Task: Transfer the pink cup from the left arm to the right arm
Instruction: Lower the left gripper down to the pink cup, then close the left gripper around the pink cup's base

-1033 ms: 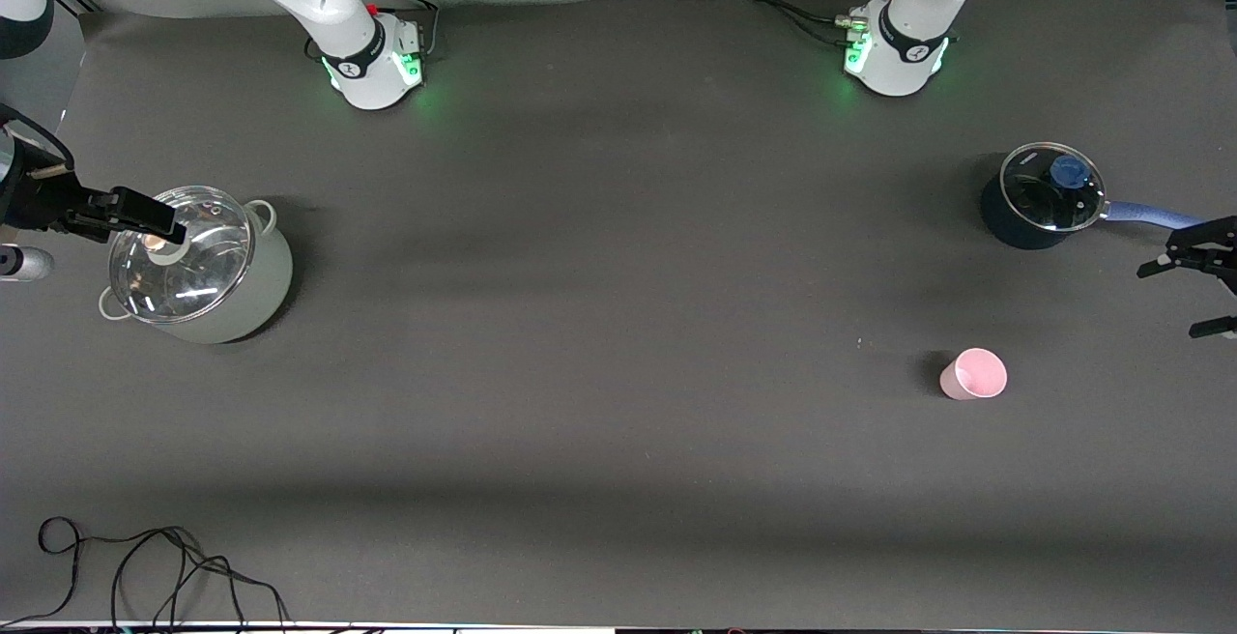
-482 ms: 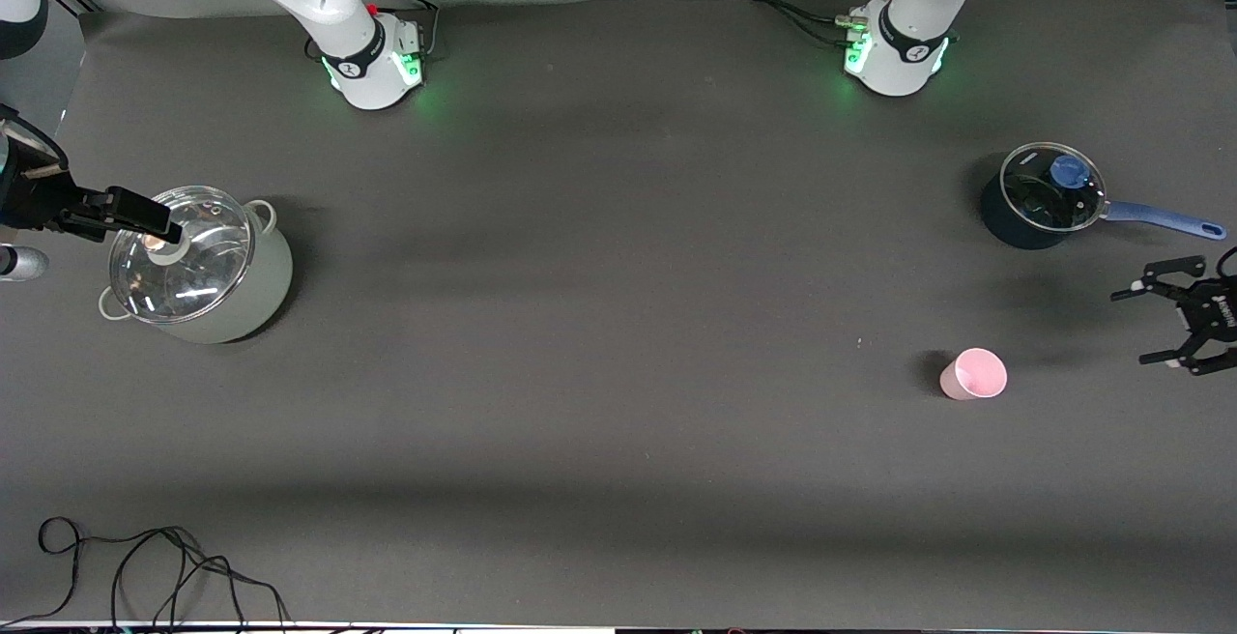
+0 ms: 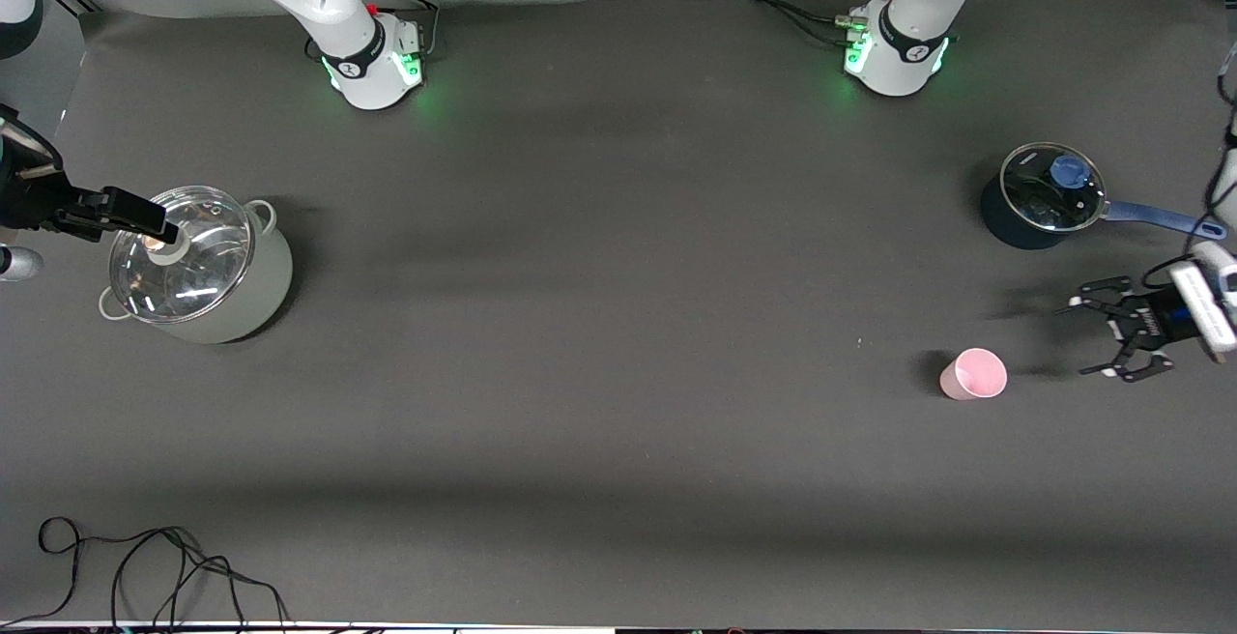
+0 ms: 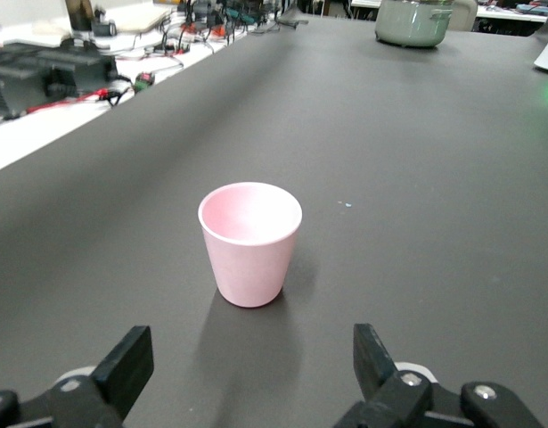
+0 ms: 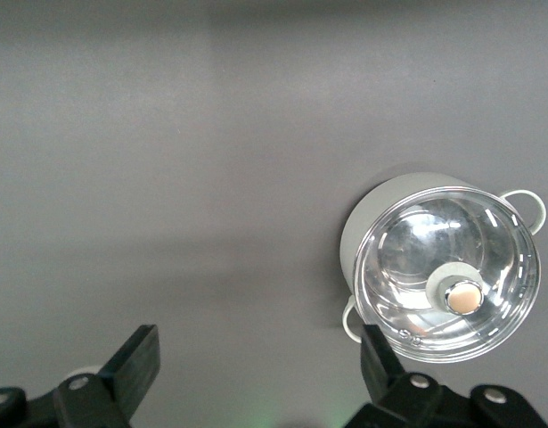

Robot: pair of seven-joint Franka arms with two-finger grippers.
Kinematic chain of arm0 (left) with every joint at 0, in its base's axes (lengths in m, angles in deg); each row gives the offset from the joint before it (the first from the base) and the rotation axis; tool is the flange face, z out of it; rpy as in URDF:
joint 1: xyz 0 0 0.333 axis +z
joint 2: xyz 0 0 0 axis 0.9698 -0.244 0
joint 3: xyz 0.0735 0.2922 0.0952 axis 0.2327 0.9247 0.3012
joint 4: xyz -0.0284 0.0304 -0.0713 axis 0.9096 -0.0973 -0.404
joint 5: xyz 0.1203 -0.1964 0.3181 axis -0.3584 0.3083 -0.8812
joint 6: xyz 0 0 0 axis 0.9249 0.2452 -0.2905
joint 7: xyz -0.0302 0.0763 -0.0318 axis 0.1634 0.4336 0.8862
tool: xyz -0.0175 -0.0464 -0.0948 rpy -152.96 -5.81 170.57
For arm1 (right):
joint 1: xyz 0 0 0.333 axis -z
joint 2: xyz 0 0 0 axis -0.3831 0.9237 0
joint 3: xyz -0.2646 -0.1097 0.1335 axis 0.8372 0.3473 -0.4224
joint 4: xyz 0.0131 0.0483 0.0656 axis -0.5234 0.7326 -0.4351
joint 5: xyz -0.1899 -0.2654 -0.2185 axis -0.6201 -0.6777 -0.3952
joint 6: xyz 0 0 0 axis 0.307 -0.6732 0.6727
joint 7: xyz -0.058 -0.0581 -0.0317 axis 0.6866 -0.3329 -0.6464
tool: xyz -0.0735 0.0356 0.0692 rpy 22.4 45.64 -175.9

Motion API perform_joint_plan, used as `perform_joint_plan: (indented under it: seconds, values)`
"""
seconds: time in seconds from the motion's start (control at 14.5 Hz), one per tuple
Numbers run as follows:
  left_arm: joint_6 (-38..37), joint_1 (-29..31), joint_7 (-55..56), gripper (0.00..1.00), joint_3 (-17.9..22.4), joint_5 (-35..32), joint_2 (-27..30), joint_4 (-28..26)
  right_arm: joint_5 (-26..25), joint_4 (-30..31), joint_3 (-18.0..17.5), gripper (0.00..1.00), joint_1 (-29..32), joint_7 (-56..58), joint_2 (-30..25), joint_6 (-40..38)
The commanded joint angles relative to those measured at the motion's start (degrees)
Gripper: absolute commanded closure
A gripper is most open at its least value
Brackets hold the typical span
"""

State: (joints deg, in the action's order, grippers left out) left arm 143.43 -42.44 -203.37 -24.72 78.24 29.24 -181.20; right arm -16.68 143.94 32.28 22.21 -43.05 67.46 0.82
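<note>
The pink cup (image 3: 973, 374) stands upright on the dark table toward the left arm's end, nearer the front camera than the blue saucepan. My left gripper (image 3: 1084, 340) hangs low beside it, open, fingers pointing at the cup with a gap between them and it. In the left wrist view the pink cup (image 4: 249, 245) stands just ahead of the open left gripper (image 4: 251, 348), which holds nothing. My right gripper (image 5: 256, 361) is open and empty, high over the right arm's end of the table, at the edge of the grey pot.
A grey pot with a glass lid (image 3: 193, 262) stands toward the right arm's end. A dark blue saucepan (image 3: 1039, 199) with a glass lid and long handle stands near the left arm's base. Loose black cable (image 3: 145, 566) lies at the table's front edge.
My left gripper has moved in from the table's end toward the pink cup, staying open. The right gripper has barely moved. The cup has not moved.
</note>
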Motion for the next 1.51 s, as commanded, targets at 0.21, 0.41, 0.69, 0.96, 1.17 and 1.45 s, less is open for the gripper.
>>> perform_joint_plan:
  seconds: [0.21, 0.41, 0.69, 0.96, 1.17, 1.45]
  values:
    - [5.9, -2.0, -11.4, 0.0, -1.0, 7.9, -3.0, -4.0, 0.9, -0.9, 0.3, 0.0, -0.1, 1.5, 0.4, -1.2]
    - [6.0, -4.3, -11.5, 0.0, -1.0, 10.7, -4.6, -4.9, 0.9, -0.8, 0.3, 0.0, -0.1, 2.2, 0.3, -1.3]
    - [6.2, -6.2, -11.3, 0.0, -1.0, 12.5, -5.7, -5.2, 0.9, -0.8, 1.0, 0.0, -0.1, 4.4, 0.3, -1.3]
    - [6.5, -6.5, -11.2, 0.0, -1.0, 14.1, -6.3, -5.2, 0.9, -0.9, 1.0, 0.0, -0.2, 4.2, 0.2, -2.0]
    - [7.1, -7.2, -11.1, 0.0, -1.0, 15.7, -7.0, -5.2, 0.9, -0.9, 1.0, 0.0, -0.2, 4.2, 0.2, -2.0]
    - [7.3, -8.2, -11.1, 0.0, -1.1, 18.4, -7.6, -5.3, 0.9, -0.9, 1.0, 0.0, -0.2, 4.0, 0.1, -2.2]
